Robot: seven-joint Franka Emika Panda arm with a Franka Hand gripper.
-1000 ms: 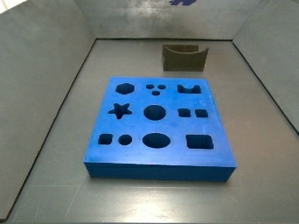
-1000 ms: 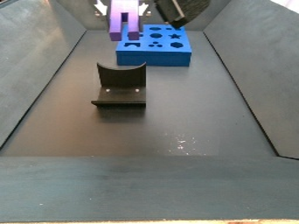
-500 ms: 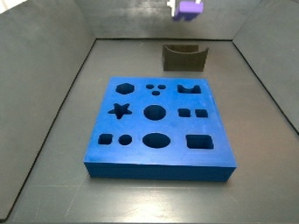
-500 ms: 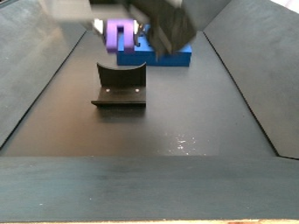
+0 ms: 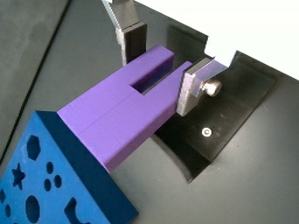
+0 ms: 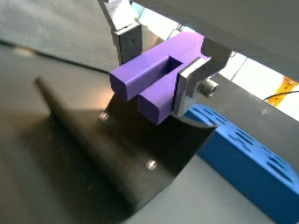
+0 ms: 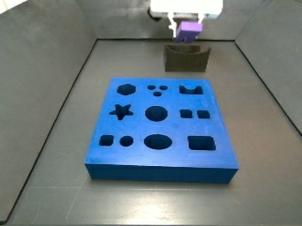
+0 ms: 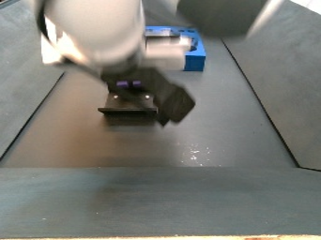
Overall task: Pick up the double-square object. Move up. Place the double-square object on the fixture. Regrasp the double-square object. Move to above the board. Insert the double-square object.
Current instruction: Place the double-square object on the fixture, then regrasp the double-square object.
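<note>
In a side view the blurred arm hides most of the fixture (image 8: 129,101). The gripper (image 5: 160,63) is clamped on the block (image 5: 131,104), just above the fixture at the upper middle of a side view (image 7: 186,58). The block's long axis runs out from the fingers (image 6: 193,74), its 2 prongs between them; the board (image 7: 162,128) lies apart.

Gripper (image 5: 160,63) closed on the double-square object (image 5: 131,107), silver finger plates pressed flat against its two long sides, seen in both wrist views (image 6: 163,66). One finger (image 5: 197,85) carrying a round bolt head on its outer face; opposite finger (image 5: 129,38) partly hidden behind the block. In a side view, gripper (image 7: 188,26) at upper centre of the frame, pointing down below a white wrist housing. In a side view (image 8: 129,82), blurred arm filling the upper part of the frame, fingers not discernible.
</note>
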